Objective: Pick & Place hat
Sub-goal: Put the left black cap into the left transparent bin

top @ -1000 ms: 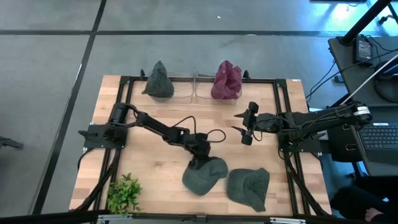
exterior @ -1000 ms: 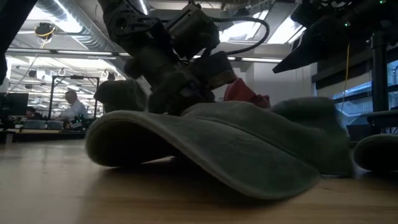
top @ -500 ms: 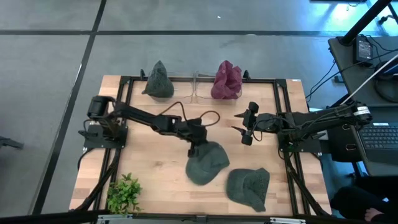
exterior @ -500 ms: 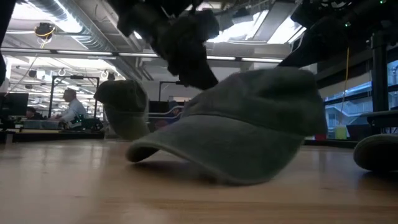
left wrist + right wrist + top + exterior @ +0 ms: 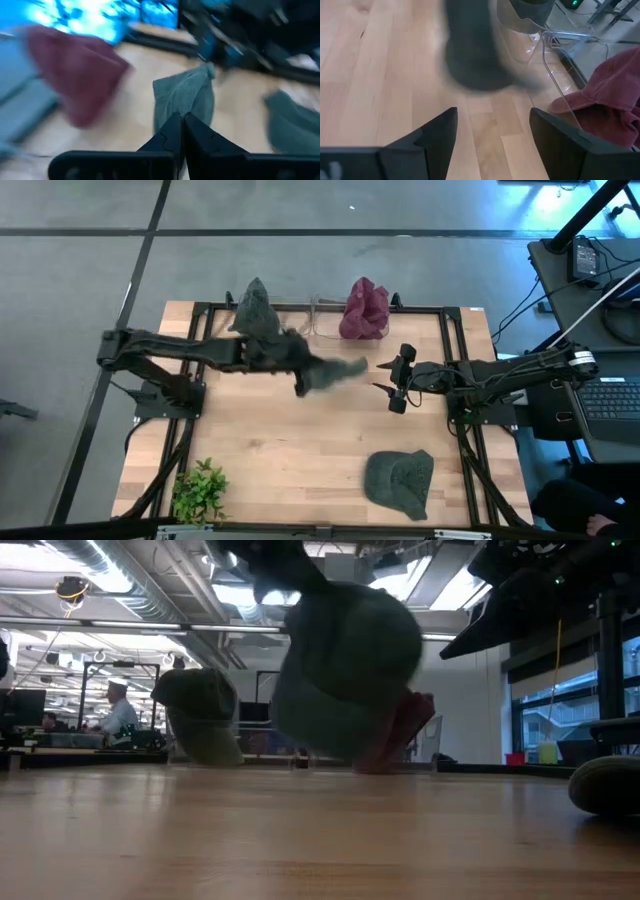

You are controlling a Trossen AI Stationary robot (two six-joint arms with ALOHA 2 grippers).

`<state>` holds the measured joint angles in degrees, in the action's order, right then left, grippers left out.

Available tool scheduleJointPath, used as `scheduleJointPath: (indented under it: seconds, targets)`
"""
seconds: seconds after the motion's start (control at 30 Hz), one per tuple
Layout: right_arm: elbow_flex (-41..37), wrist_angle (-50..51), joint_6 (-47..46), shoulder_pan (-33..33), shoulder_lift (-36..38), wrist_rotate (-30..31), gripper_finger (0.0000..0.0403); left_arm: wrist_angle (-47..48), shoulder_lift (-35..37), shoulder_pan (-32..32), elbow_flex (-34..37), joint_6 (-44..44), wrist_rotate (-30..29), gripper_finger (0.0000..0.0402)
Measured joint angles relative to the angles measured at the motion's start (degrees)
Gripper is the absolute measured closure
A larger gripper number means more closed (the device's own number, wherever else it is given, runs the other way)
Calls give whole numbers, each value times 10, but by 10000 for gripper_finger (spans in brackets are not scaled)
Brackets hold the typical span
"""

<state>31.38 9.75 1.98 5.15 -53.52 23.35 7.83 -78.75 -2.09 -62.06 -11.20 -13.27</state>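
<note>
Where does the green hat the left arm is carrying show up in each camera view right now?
High view: green hat hangs from the left gripper, upper centre, beside the maroon hat.
Low view: blurred, lifted off the table, centre.
Left wrist view: pinched between the fingers.
Right wrist view: dark blur, upper centre.
Shared landmark: maroon hat.

Green hat [image 5: 330,370] now airborne in left end effector [image 5: 298,376].

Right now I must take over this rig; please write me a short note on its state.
Left gripper: jaws shut on the green hat, held in the air over the table's back half.
Right gripper: jaws open, waiting at the right side, holding nothing.
A second green hat lies at the front right. A grey-green hat and a maroon hat sit at the back edge.
Done: pick. Left: place.
</note>
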Motion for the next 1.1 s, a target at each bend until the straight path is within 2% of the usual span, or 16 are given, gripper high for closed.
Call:
scheduleJointPath:
  seconds: [0.17,0.33,0.47,0.7,0.97,1.1]
  targets:
    - [0,0,2,0,0,0,155,-7,72,-32,0,72,-107,398]
    - [0,0,11,0,0,1,155,-23,121,-80,0,100,-203,398]
    - [0,0,13,-2,0,0,155,-30,128,-121,0,82,-218,398]
    - [0,0,13,-5,0,1,155,-104,119,-170,49,52,-332,398]
    - [0,12,13,-5,0,0,155,-212,121,-151,124,15,-423,398]
    - [0,13,13,-5,0,0,155,-302,118,-127,171,10,-465,398]
